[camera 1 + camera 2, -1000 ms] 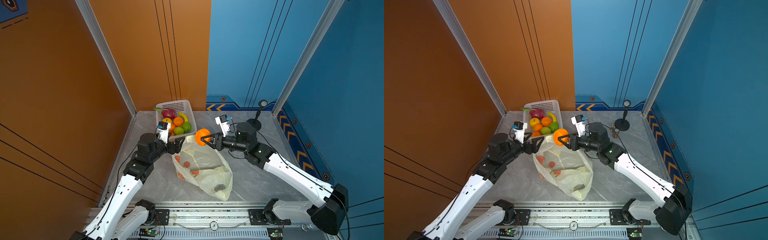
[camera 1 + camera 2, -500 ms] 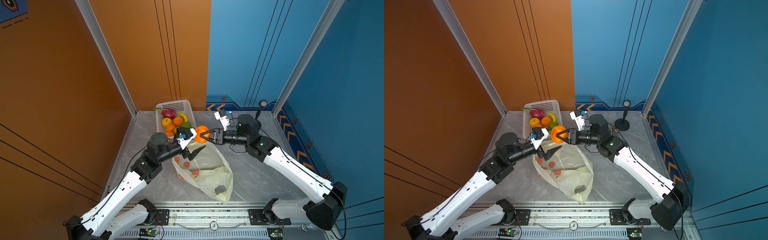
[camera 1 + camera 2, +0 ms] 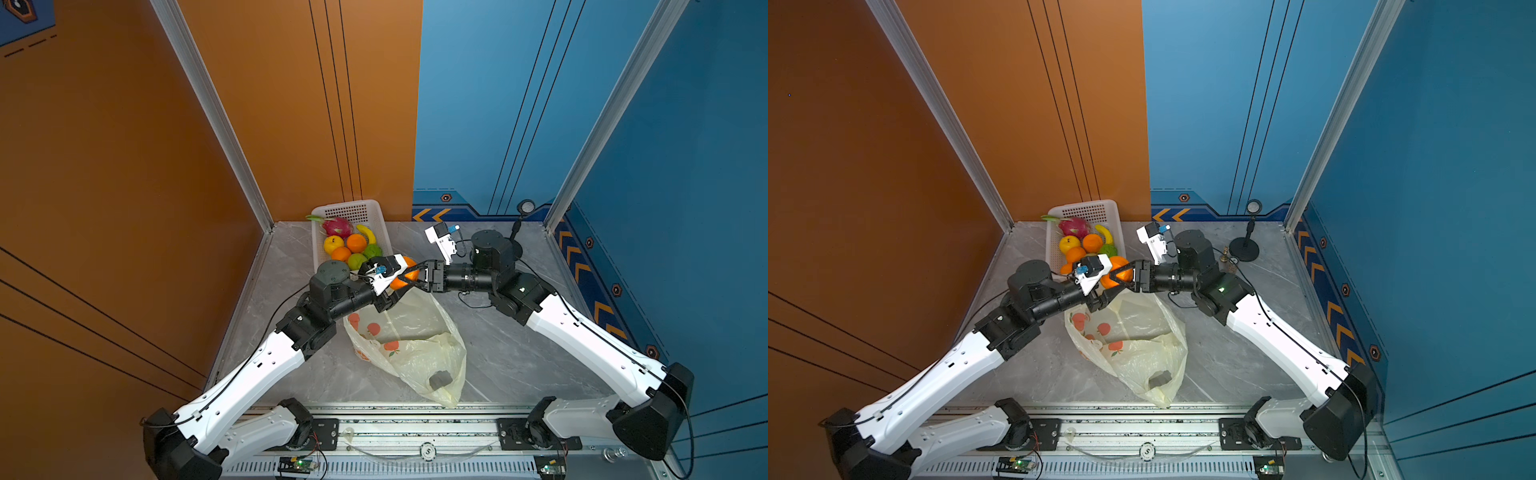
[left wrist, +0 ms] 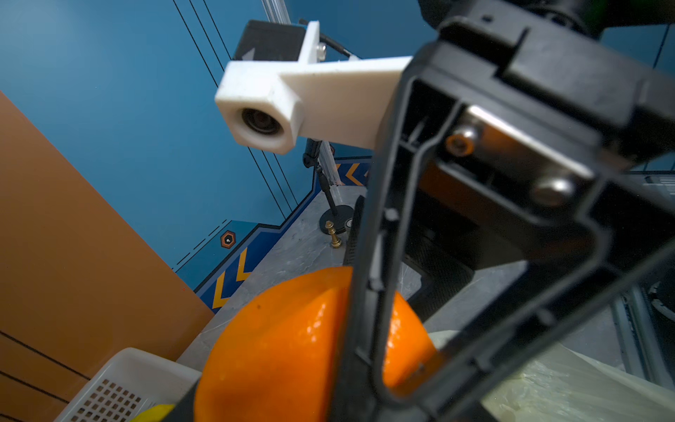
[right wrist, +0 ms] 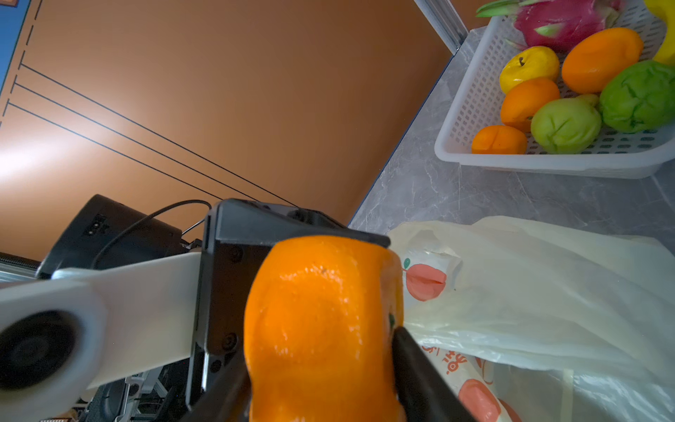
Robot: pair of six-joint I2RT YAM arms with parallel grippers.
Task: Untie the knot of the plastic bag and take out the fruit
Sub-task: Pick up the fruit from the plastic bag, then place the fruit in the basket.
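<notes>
handover, by the look of it; the orange is hanging in the air over the open mouth of the plastic bag, just in front of the basket; right claw is grasping it, fingers pressing on both flanks; left claw is sitting nose-to-nose with it on the same piece; can't tell whether it's clenched yet, its wrist view is showing only the orange and the other claw's frame; no knot is showing and the bag is lying slack on the tabletop, so I'm reading the untie as done; rest of the fruit is sitting in the basket; dark lump low in the bag, can't tell what

doing it well: left should be gripping across the axis the right isn't covering, pads clear of the right's fingers; right should be letting go only once left is holding firm; keep the swap over the bag so a slip is landing soft; skin is looking glossy, so squeeze centred, not on the edge
</notes>
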